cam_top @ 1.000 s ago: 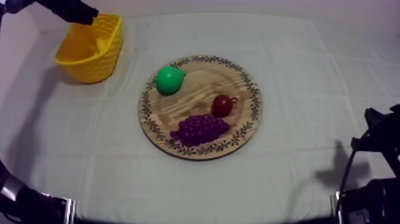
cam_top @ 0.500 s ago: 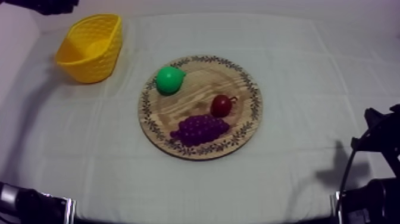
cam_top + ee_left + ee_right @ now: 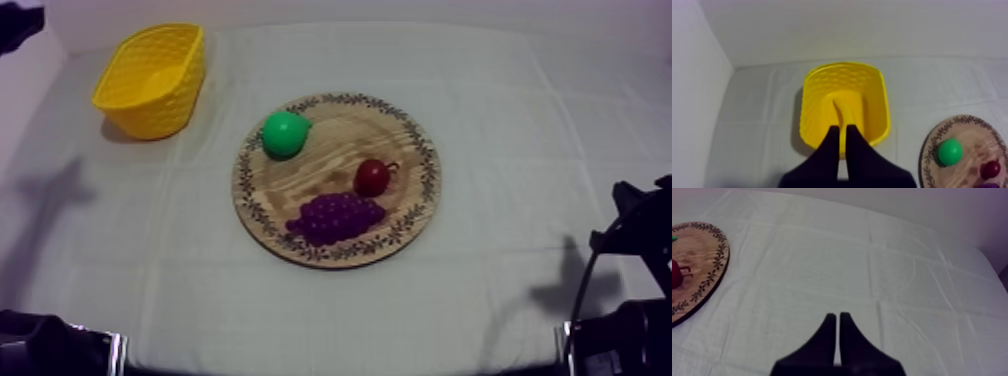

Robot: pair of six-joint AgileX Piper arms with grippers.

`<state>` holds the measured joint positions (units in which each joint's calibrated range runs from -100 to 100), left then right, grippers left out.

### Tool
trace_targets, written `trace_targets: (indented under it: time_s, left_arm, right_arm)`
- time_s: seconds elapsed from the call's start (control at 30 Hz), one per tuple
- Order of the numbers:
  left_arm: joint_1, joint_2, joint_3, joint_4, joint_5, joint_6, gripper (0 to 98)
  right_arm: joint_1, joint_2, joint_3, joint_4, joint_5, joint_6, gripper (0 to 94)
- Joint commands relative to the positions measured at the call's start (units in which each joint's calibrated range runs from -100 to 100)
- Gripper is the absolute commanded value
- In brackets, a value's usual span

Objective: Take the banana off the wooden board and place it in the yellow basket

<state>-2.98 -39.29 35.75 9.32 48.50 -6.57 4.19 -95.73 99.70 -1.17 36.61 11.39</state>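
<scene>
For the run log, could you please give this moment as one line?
banana in yellow basket; left gripper shut; right gripper shut

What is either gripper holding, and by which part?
Nothing. The left gripper is shut empty high up, clear of the yellow basket, where the banana lies; the right gripper is shut empty over the cloth.

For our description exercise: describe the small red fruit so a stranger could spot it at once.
On the table, find the round wooden board. Of three toy fruits on it, the small red fruit lies beside the purple grapes, apart from the green pear. It alone is red, and smallest.
</scene>
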Motion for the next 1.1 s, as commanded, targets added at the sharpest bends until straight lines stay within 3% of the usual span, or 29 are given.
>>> trace_targets:
  time_s: [0.0, 0.23, 0.43, 0.77, 0.97, 1.07]
  left_arm:
    - [0.11, -15.09, 14.51, 0.19, -3.13, 0.44, 1.5]
    - [0.51, -30.11, 34.22, 0.62, -9.42, 2.42, 0.3]
    - [0.27, -36.46, 45.76, 2.74, -13.5, 2.01, 0.2]
    - [-0.2, -47.08, 59.41, 3.87, -16.11, 2.58, 0.2]
    - [1.2, -52.16, 62.43, 0.49, -15.93, 5.61, 0.2]
    - [2.13, -54.56, 62.68, -2.27, -14.92, 8.24, 0.2]
  right_arm:
    - [0.02, -0.02, -0.03, 0.02, 0.0, 0.01, 0.2]
    - [0.02, -0.02, -0.03, 0.02, 0.0, 0.01, 0.2]
    - [0.02, -0.02, -0.03, 0.02, 0.0, 0.01, 0.2]
    - [0.02, -0.02, -0.03, 0.02, 0.0, 0.01, 0.2]
    - [0.02, -0.02, -0.03, 0.02, 0.0, 0.01, 0.2]
    - [0.02, -0.02, -0.03, 0.02, 0.0, 0.01, 0.2]
